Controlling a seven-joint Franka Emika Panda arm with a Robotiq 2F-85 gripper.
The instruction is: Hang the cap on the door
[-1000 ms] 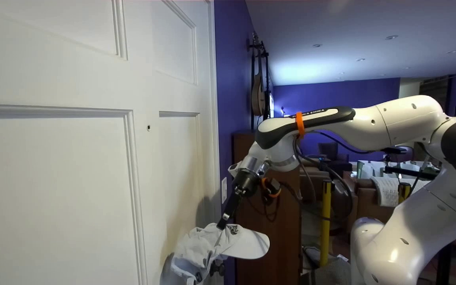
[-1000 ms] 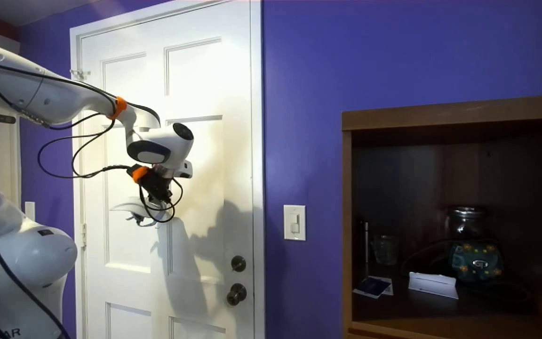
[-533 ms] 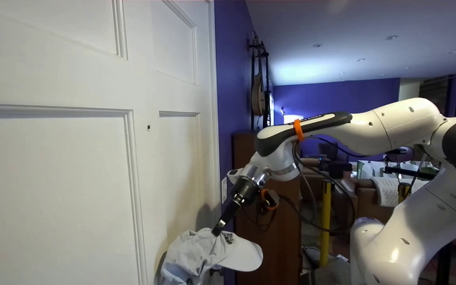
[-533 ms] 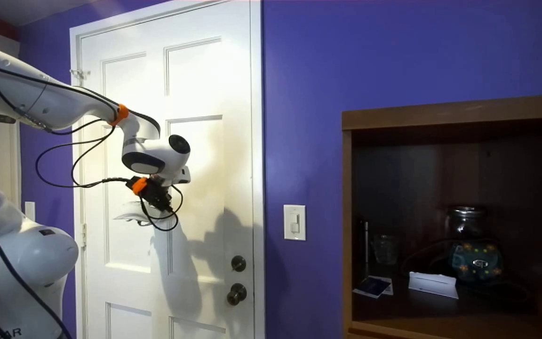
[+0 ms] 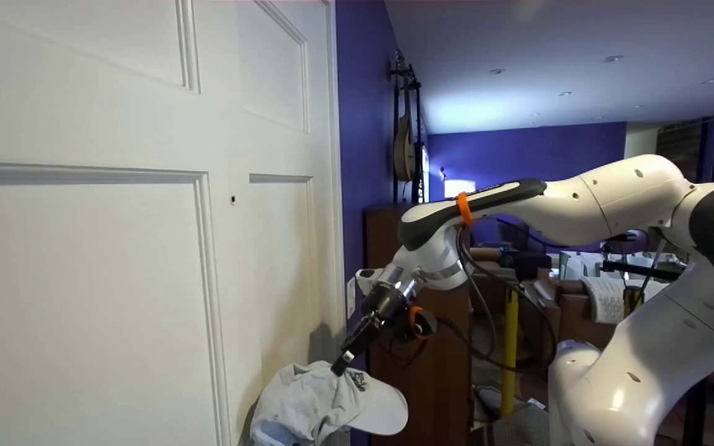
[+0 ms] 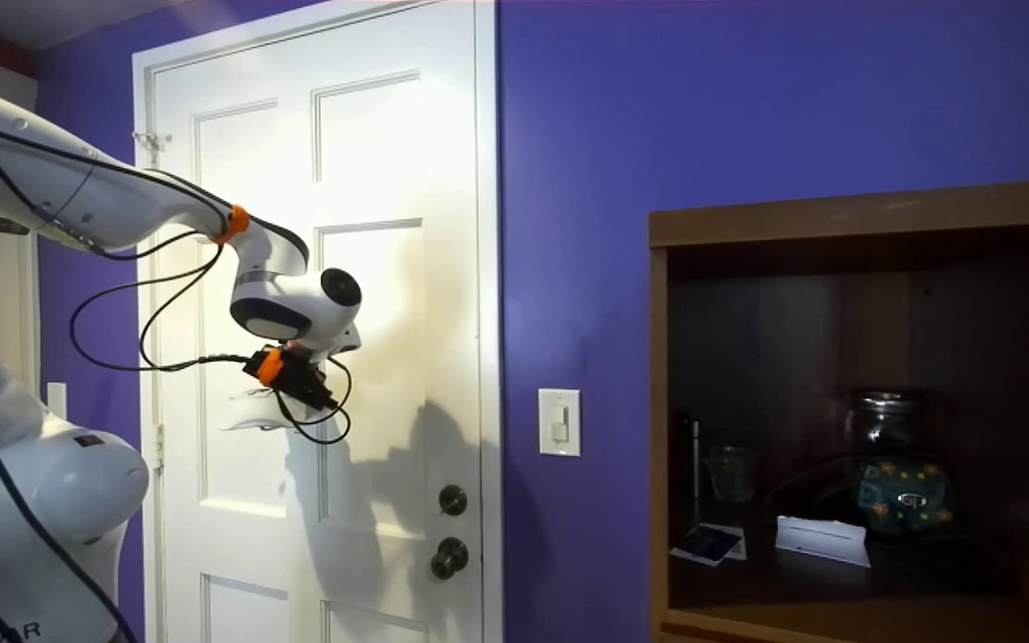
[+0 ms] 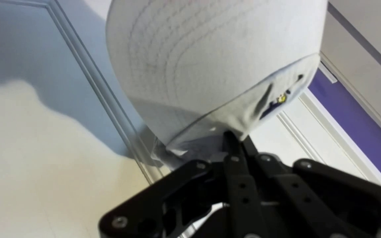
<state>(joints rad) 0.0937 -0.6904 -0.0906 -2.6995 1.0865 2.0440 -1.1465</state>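
Observation:
The light grey-white cap (image 5: 298,399) hangs from my gripper (image 5: 337,369) in front of the white door (image 5: 115,279). Its brim points away from the door and a small dark emblem shows on its front. In an exterior view the cap (image 6: 260,412) shows only in part, behind the gripper and cables, against the door (image 6: 372,134). In the wrist view the cap's brim (image 7: 210,66) fills the upper middle. My gripper's fingertips (image 7: 240,137) are shut on a pinched fold of the crown. I cannot tell whether the cap touches the door.
A door knob (image 6: 449,559) and a deadbolt (image 6: 452,500) sit low on the door's right side. A small dark hole (image 5: 233,200) is in the door. A latch (image 6: 153,141) is at the frame's upper left. A wooden cabinet (image 6: 863,214) stands right of the light switch (image 6: 559,421).
My gripper has moved down and slightly toward the door with the cap in it. The cap hangs lower and now hides the knob in an exterior view.

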